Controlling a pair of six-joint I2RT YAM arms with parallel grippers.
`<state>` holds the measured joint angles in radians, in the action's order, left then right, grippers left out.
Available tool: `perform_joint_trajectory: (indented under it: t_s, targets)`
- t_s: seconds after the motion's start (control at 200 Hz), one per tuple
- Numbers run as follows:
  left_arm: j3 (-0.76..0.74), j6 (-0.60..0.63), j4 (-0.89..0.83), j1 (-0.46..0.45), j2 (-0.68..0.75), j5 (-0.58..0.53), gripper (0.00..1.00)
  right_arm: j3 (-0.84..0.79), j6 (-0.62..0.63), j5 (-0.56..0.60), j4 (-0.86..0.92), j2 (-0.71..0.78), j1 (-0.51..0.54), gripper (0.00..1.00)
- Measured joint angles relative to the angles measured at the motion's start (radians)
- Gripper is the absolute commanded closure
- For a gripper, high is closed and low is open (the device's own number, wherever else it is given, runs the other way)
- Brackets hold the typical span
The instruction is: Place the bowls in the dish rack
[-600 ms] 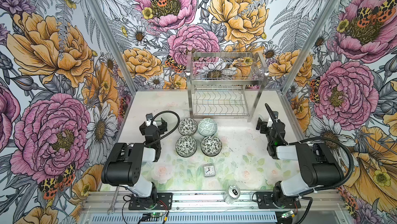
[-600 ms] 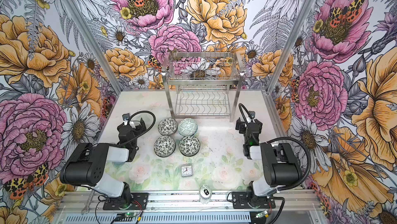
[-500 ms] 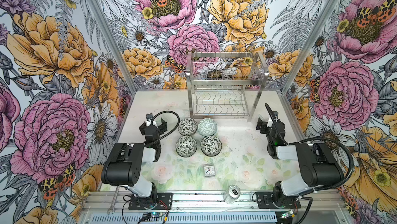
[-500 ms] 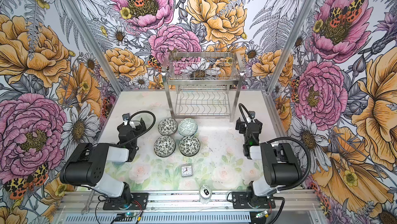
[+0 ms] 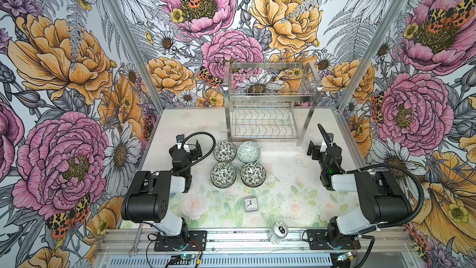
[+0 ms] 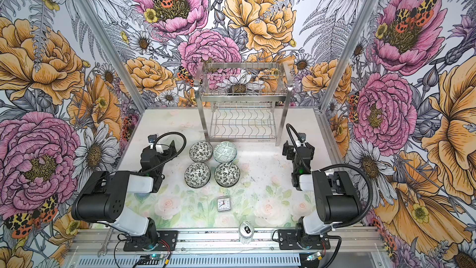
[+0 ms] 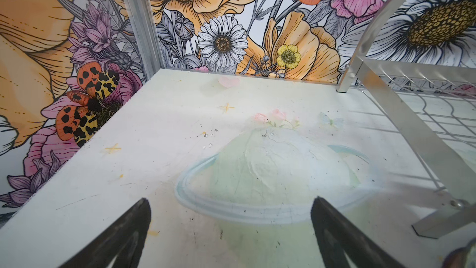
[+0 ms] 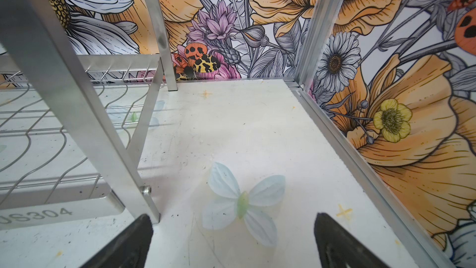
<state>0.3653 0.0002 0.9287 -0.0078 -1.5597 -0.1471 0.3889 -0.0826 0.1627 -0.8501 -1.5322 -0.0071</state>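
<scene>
Several bowls sit in a tight square cluster mid-table in both top views. Three are black-and-white floral (image 5: pixel 224 151) (image 5: pixel 223 175) (image 5: pixel 253 174) and one is green geometric (image 5: pixel 248 152) (image 6: pixel 225 152). Behind them stands the two-tier steel dish rack (image 5: pixel 268 98) (image 6: pixel 240 98), with nothing in either tier. My left gripper (image 5: pixel 187 147) (image 7: pixel 230 199) hovers beside the cluster's left side, open over bare table. My right gripper (image 5: pixel 323 148) (image 8: pixel 231 215) is open near the rack's front right post (image 8: pixel 77 115), over a printed butterfly. Only the left wrist view shows a bowl, just its edge.
A small square clock (image 5: pixel 250 204) lies in front of the bowls. A silver drink can (image 5: pixel 279 230) stands at the front edge. A wrench (image 5: pixel 135 241) lies on the front rail. Flowered walls with metal corner posts close in three sides.
</scene>
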Motion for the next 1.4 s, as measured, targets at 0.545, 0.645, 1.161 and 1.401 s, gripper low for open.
perform_joint_trajectory:
  t_s: [0.545,0.645,1.161,1.401]
  targets:
    - [0.001,0.011,-0.001,0.000,0.000,0.038,0.01,0.000,0.000,0.000,0.000,0.000,0.000,0.00]
    - [0.001,0.011,-0.001,0.000,0.000,0.052,0.01,0.000,0.000,0.000,0.000,0.000,0.000,0.00]
    - [0.013,0.028,-0.164,-0.085,0.235,-0.130,0.01,0.045,0.000,0.073,0.274,0.245,0.015,0.00]
    - [0.336,0.002,-0.632,-0.169,0.466,-0.265,0.01,0.261,-0.012,0.102,0.551,0.431,0.100,0.00]
